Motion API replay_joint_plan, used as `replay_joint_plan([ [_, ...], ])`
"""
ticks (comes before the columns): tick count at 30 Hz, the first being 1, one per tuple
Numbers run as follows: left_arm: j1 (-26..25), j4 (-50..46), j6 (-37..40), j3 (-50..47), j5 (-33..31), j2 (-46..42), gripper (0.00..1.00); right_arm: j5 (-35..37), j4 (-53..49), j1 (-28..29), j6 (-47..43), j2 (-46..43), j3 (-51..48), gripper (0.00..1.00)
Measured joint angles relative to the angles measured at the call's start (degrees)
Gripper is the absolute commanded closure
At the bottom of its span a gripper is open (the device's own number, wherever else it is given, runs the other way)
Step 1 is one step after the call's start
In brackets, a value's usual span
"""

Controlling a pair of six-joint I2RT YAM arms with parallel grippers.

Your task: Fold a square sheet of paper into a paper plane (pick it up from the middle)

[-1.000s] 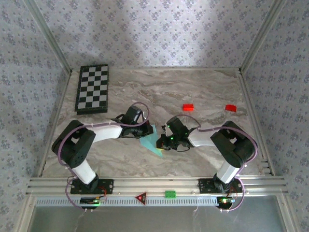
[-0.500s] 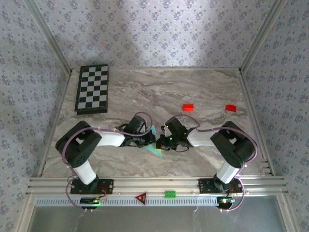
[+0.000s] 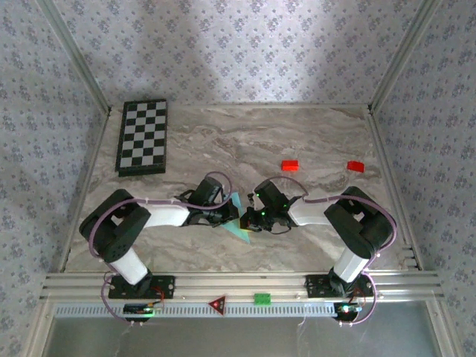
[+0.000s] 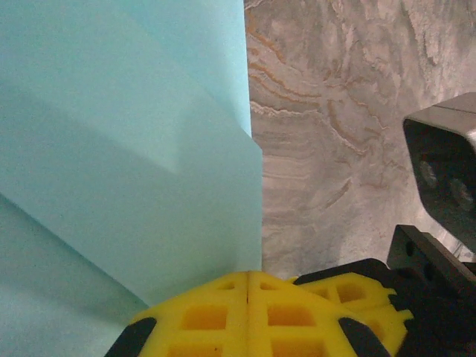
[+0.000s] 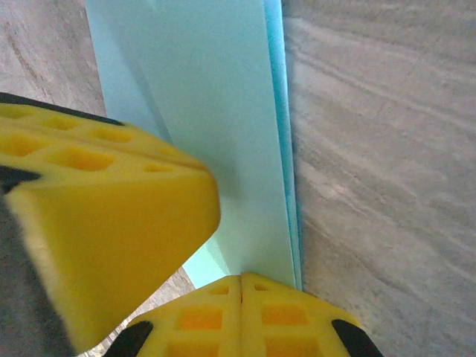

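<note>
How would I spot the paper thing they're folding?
Start at the marble table, then look near its front middle, where the left pincer and right pincer meet. At their tips lies the paper plane: flat, pointed and pale blue-green, unlike the small red blocks farther back.

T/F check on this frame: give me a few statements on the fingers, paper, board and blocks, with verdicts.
1. The left fingers and the right fingers are both shut. True.
2. The checkerboard sits at the far right of the table. False: it is at the far left.
3. The red blocks lie apart from the paper plane. True.
4. The paper plane lies beside the checkerboard. False: it is mid-table, where the two arms' fingers meet.
</note>
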Motion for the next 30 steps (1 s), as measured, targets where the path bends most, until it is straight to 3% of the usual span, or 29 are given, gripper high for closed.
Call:
replay_joint_plan([
  [13, 0.9, -1.1, -0.8, 0.8, 0.8, 2.7, 1.0, 0.3, 0.0, 0.1, 0.0, -0.1, 0.0, 1.0],
  [30, 13.1, -5.0, 4.9, 6.3, 5.8, 6.8, 1.0, 1.0, 1.2, 0.3, -0.4, -0.1, -0.4, 1.0],
])
